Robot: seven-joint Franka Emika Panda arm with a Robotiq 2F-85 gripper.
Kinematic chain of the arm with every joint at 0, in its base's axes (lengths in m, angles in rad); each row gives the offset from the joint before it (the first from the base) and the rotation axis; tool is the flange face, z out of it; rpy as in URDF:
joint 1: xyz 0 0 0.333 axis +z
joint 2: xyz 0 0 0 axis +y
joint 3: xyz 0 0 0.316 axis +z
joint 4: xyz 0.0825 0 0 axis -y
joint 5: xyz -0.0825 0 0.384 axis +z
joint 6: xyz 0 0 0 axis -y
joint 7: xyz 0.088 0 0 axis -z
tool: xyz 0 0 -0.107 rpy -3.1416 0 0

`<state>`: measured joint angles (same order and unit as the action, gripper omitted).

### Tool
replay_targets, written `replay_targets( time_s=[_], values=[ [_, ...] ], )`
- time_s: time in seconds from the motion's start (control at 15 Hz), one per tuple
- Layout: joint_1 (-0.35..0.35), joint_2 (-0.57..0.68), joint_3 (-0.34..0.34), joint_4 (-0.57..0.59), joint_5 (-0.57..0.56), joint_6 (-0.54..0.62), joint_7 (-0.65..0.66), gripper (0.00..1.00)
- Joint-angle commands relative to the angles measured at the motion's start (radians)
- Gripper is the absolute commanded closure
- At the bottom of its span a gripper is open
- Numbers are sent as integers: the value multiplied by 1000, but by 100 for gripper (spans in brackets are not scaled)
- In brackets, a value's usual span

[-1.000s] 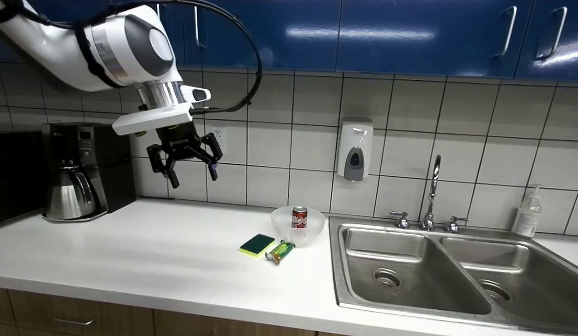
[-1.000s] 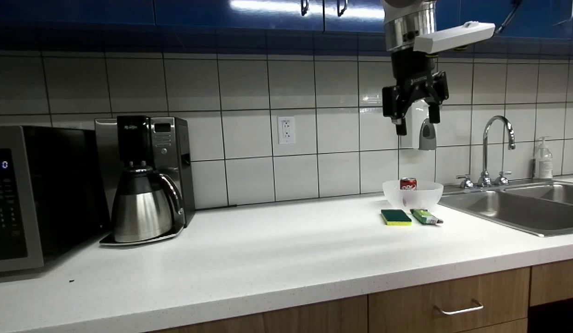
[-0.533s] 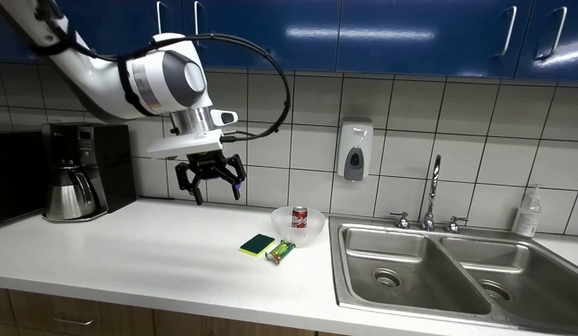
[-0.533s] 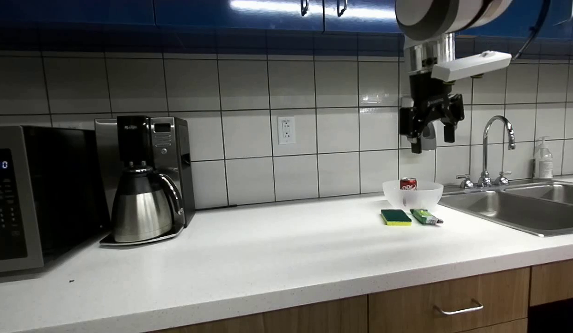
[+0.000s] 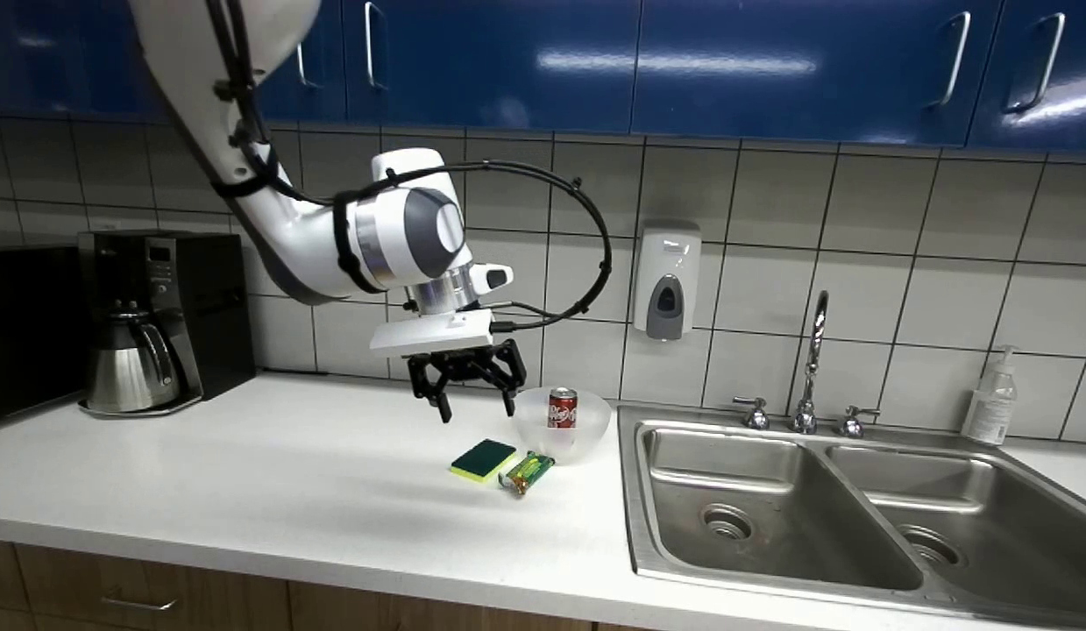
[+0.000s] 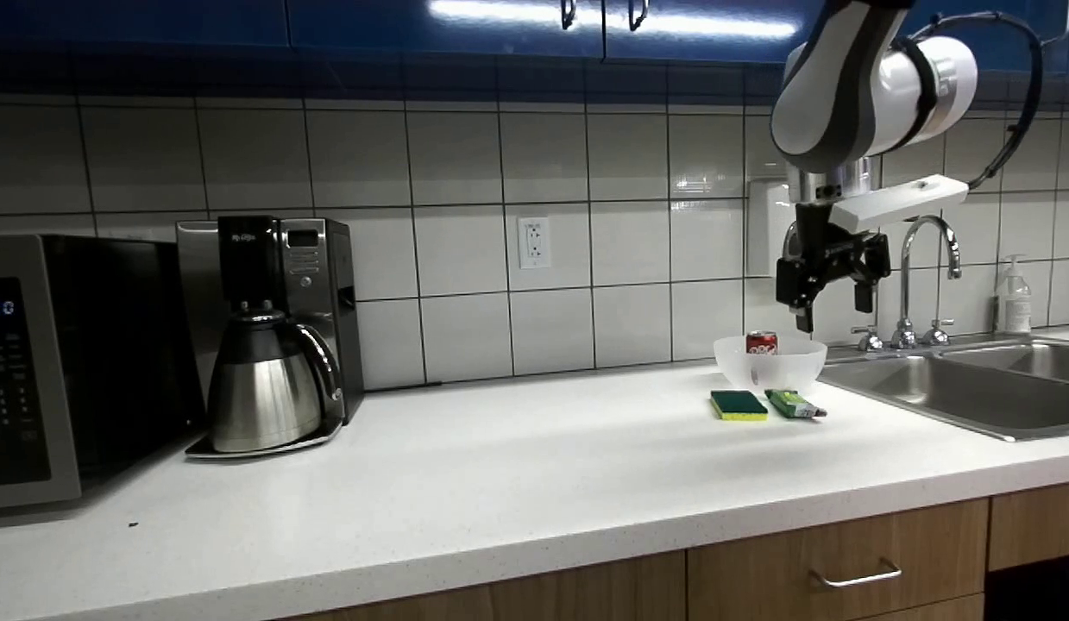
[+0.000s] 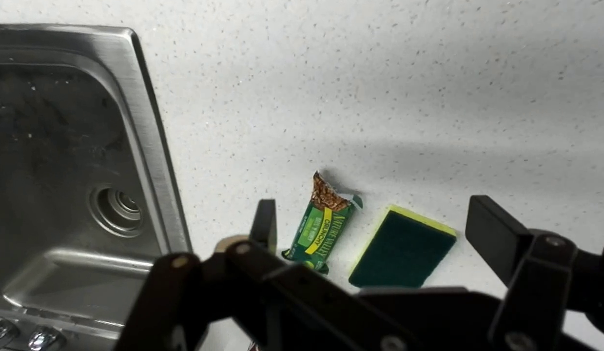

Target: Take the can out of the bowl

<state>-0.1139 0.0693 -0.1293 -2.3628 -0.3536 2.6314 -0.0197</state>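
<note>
Can [image 5: 563,408] in bowl [image 5: 571,447], apart fr. spread fingers [image 7: 497,237].

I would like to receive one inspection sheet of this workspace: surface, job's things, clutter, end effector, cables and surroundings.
Surface: white speckled countertop; in an exterior view, one small dark bit.
Job's things: red can inside the translucent bowl.
Clutter: green-yellow sponge and green packet lie near the bowl.
End effector: open, hangs above the countertop, nothing held.
Cables: black cable strapped to the arm, with a wide loop.
Surroundings: steel sink beside the bowl; coffee maker, microwave, wall dispenser.
</note>
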Motion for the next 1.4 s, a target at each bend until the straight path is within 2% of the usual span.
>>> replay_targets(
  time_s=[0.0,0.33,1.0,1.33],
  values=[
    [-2,143,-28,142,-27,44,58,0],
    [15,295,-74,324,5,65,109,0],
    [4,556,-90,642,186,67,192,0],
    [7,671,-99,782,232,68,224,0]
  ],
)
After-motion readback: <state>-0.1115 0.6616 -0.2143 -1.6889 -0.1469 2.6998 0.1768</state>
